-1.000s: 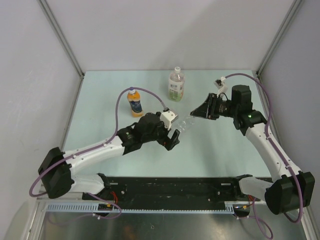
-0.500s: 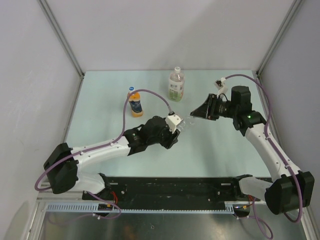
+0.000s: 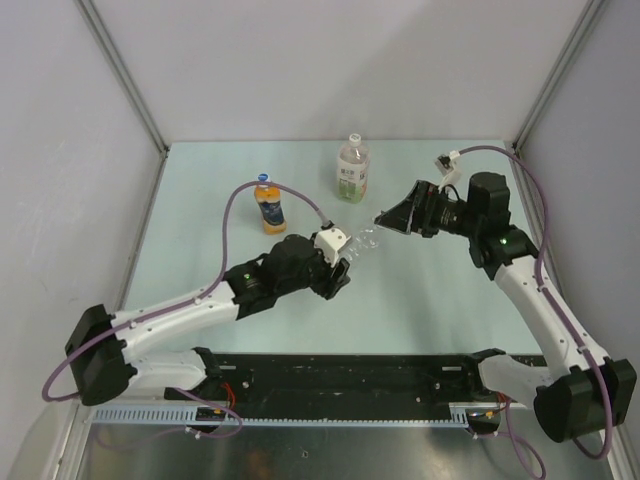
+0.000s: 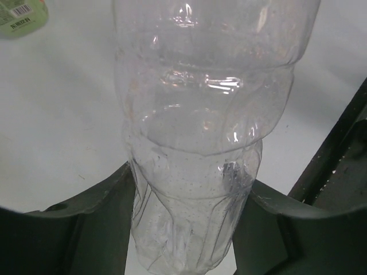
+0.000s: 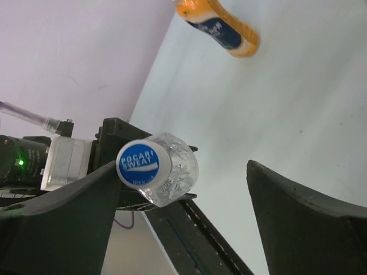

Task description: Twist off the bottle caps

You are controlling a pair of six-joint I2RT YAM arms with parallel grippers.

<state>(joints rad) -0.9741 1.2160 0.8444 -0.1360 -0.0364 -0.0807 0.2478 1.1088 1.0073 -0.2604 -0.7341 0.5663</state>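
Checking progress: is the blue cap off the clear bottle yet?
No, the blue cap sits on the neck of the clear bottle.

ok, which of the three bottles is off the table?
The clear bottle: the left gripper holds it tilted in the air. The orange bottle and the green-label bottle stand upright on the table.
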